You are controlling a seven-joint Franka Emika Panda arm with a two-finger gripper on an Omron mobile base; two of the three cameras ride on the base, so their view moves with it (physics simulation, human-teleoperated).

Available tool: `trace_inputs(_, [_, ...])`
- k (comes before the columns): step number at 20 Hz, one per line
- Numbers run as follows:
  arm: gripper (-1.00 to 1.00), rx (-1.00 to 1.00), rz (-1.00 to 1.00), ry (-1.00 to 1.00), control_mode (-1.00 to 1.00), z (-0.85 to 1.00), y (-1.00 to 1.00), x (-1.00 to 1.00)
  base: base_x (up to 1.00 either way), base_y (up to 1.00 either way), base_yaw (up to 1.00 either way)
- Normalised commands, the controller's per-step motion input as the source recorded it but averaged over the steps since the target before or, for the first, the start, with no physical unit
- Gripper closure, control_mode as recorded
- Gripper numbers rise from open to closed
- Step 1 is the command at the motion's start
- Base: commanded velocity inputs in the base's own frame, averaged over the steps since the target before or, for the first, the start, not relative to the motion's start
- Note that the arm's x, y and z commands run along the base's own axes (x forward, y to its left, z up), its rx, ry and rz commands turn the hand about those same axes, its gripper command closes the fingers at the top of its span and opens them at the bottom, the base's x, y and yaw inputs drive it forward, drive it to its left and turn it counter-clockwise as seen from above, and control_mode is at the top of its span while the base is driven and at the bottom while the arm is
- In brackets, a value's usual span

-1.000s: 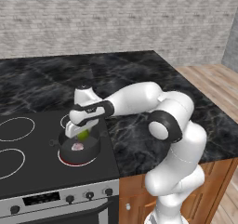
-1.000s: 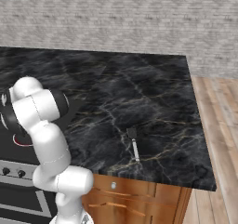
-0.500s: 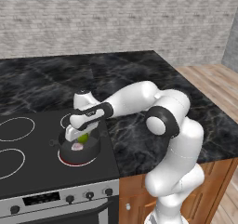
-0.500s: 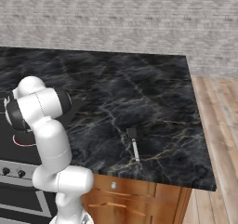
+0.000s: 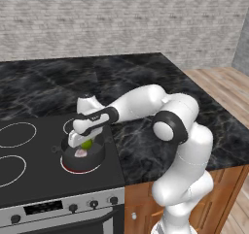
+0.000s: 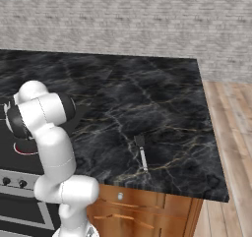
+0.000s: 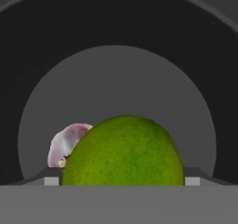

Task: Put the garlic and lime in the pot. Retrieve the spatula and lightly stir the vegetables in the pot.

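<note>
Lowered since earlier, gripper clamps the lime over the pot (garlic inside).

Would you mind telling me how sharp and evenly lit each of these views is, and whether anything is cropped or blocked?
Left base view: even flat light, no glare; the gripper partly covers the pot. Right base view: crisp; the spatula is plain on the counter. Hand view: the lime looms large, cut at the bottom, hiding most of the garlic.
</note>
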Motion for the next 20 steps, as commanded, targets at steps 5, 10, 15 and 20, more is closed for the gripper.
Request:
trace_inputs(5, [-1.0,0.0,0.0,0.0,-1.0,0.17,0.0,-0.16,0.0,0.0,0.0])
trace_inputs(10, [-1.0,0.0,-0.03,0.0,-1.0,0.24,-0.04,-0.1,0.0,0.0,0.0])
trace_inputs(15, [-1.0,0.01,-0.05,0.0,-1.0,0.17,-0.19,-0.06,0.0,0.0,0.0])
trace_inputs(20, [-1.0,0.05,-0.08,-0.04,-1.0,0.09,-0.4,-0.31,0.0,0.0,0.0])
